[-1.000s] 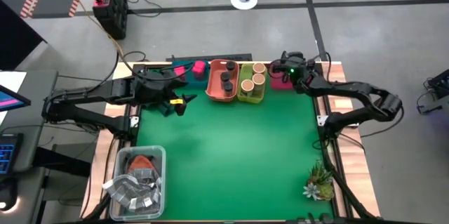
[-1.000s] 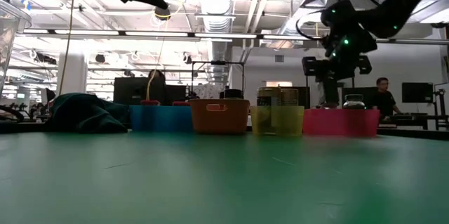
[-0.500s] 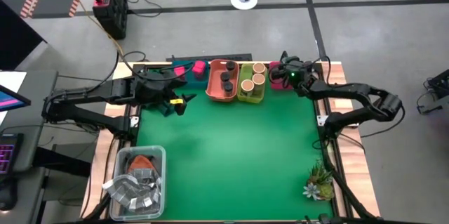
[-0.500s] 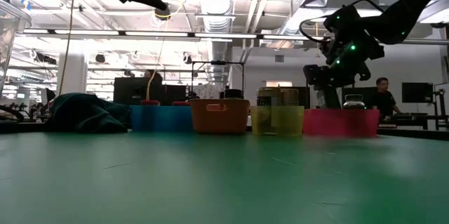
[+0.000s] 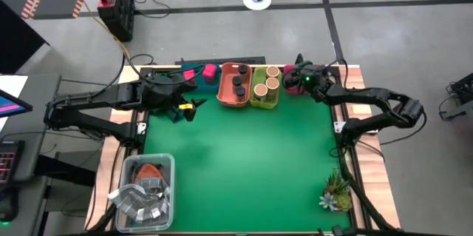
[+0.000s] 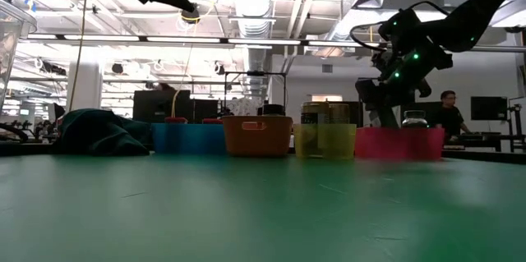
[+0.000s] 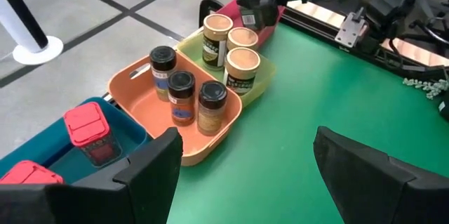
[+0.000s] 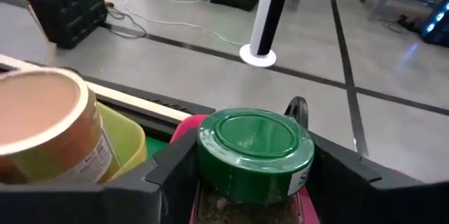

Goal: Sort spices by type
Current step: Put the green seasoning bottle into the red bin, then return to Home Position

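Observation:
My right gripper (image 8: 252, 182) is opening around a green-topped jar (image 8: 254, 143) at the pink tray (image 5: 295, 89), at the table's far right; the jar's bottom is hidden. Beside it, a yellow-green tray (image 7: 261, 87) holds three tan-topped cylinders (image 7: 242, 59). An orange tray (image 7: 133, 87) holds three dark-lidded jars (image 7: 181, 90). A blue tray (image 7: 63, 157) holds pink boxes (image 7: 88, 126). My left gripper (image 7: 245, 182) hangs open high over the table's far left, nothing between its fingers. My right gripper is letting go of the green-topped jar between its two fingers, one on each side of the jar just below the lid's rim (image 8: 205, 175). The fingers come nearly level from the table's right side, slanting slightly down. The jar stands upright; whether its bottom rests in the pink tray is hidden.
A clear tub of grey packets (image 5: 145, 186) stands at the near left corner. A plant sprig (image 5: 336, 191) lies at the near right. A dark green cloth (image 6: 99, 131) lies at the far left. The green mat (image 5: 236, 154) is bare in the middle.
My right gripper, with the green-topped jar, has sunk a little toward the pink tray and rolled at the wrist.

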